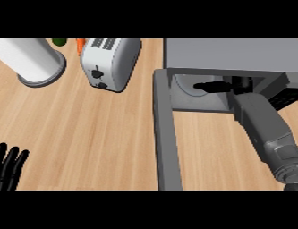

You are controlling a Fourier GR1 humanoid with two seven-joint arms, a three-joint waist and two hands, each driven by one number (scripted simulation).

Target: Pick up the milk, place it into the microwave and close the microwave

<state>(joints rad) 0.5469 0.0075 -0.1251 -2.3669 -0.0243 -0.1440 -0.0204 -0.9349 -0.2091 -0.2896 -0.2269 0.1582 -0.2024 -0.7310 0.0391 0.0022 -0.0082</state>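
- Black right hand is inside the open microwave and points toward the view's left. It is dark against the shadowed inside, so I cannot tell whether it is clenched, released or grasping something.
- Milk cannot be made out anywhere in the view, and the hand and the shadow hide much of the inside.
- Grey right forearm runs from the lower right edge up into the microwave's mouth.
- Pale round plate lies on the microwave's floor, just left of the hand.
- Seen from above, the grey microwave stands at the upper right of the worktop. A dark panel sits at its right front corner, and any writing there is too small to read.
- Its door stands wide open and shows edge-on as a long grey bar. It reaches toward the view's lower edge, left of the forearm and apart from it.
- Silver toaster lies left of the microwave on the light wooden worktop, with dark knobs on its near end. Marks beside them cannot be read.
- White roll stands upright on a round grey base, just beside the toaster on its left.
- Green thing and orange thing show at the top edge between roll and toaster. Both are mostly cut off.
- Left hand rests at the lower left corner, released, fingers straight up, well apart from everything else.
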